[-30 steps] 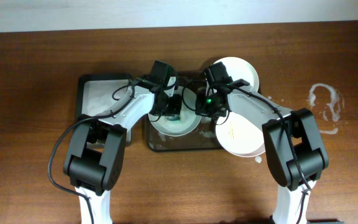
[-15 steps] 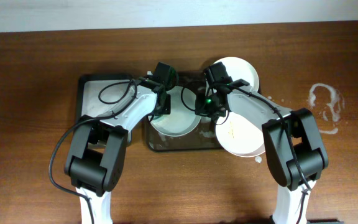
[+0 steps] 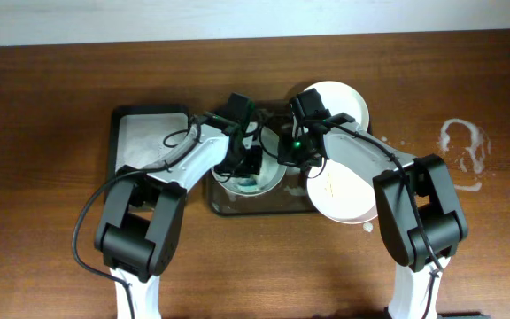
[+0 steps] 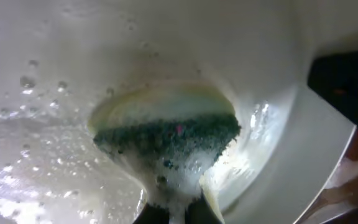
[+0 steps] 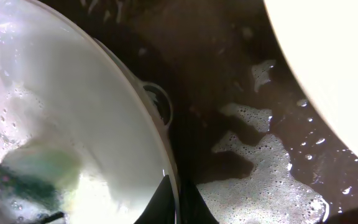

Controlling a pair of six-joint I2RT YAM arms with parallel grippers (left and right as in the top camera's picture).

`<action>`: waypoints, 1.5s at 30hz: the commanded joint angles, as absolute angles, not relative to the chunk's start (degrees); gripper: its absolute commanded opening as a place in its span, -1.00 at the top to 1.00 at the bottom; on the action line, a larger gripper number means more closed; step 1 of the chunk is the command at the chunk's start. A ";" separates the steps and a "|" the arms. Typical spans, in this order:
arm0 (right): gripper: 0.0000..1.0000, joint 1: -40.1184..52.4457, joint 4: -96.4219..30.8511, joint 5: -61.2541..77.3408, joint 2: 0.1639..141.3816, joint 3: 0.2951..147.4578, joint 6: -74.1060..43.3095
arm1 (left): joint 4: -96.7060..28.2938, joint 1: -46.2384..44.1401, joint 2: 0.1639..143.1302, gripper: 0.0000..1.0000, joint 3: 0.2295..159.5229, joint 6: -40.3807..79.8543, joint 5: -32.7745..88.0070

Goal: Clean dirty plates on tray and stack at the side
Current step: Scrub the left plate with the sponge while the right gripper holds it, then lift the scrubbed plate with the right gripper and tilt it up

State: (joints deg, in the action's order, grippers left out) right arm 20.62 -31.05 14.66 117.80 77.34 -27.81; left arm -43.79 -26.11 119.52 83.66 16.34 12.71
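A wet white plate [image 3: 268, 176] lies on the dark brown tray [image 3: 264, 207]. My left gripper [image 3: 250, 165] is shut on a green sponge [image 4: 166, 140], and the sponge is pressed onto this plate's soapy inside [image 4: 104, 56]. My right gripper [image 3: 290, 152] is shut on the same plate's right rim, with its fingertips [image 5: 168, 198] pinching the edge [image 5: 157, 124]. The sponge [image 5: 33, 177] also shows in the right wrist view. A second plate [image 3: 343, 102] sits behind my right arm. A third plate [image 3: 343, 193] overhangs the tray's right end.
A black tray [image 3: 144, 137] holding white foam sits to the left of the brown tray. Foam patches [image 5: 260, 177] cover the brown tray floor beside the held plate. Spilt suds [image 3: 463, 152] mark the table at the far right.
My left gripper swept the sponge to the plate's left rim, then back right and toward the front. The right gripper and the plates have stayed put.
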 commanded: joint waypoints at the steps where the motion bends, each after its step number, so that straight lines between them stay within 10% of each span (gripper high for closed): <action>1: 0.92 20.93 -31.24 13.08 118.54 76.18 -27.51 | -41.58 -26.46 121.19 0.98 82.56 14.90 9.85; 19: 0.92 20.93 -31.24 13.06 118.54 76.18 -27.49 | -32.05 -26.48 122.78 0.97 82.63 19.90 -32.45; 45: 0.92 19.73 -31.07 17.47 118.54 76.18 -27.46 | -61.76 -18.63 122.52 0.98 92.07 6.52 19.33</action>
